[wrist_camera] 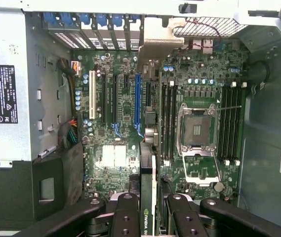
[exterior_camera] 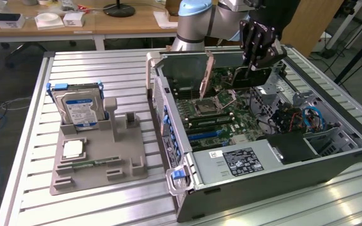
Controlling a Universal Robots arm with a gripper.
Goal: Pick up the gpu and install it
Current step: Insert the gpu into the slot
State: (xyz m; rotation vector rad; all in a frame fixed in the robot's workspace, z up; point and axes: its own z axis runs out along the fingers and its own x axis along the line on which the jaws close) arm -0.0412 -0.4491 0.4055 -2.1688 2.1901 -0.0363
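The gripper [wrist_camera: 150, 220] is clenched on the gpu [wrist_camera: 149, 190], held edge-on over the motherboard [wrist_camera: 111, 94], between the blue slot [wrist_camera: 137, 98] and the memory slots [wrist_camera: 169, 118]. The power supply [wrist_camera: 7, 89] sits in a corner of the case [exterior_camera: 282, 190].

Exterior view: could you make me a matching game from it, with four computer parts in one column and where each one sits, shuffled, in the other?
Things:
1. gpu
2. hard drive
3. power supply
4. processor socket

Places:
A. standing upright in the grey holder on the table
B. between the claw's fingers, over the motherboard
C. on the motherboard, with no chip in it
D. boxed in at one end of the case, bearing a printed label

Pairs: 1-B, 2-A, 3-D, 4-C
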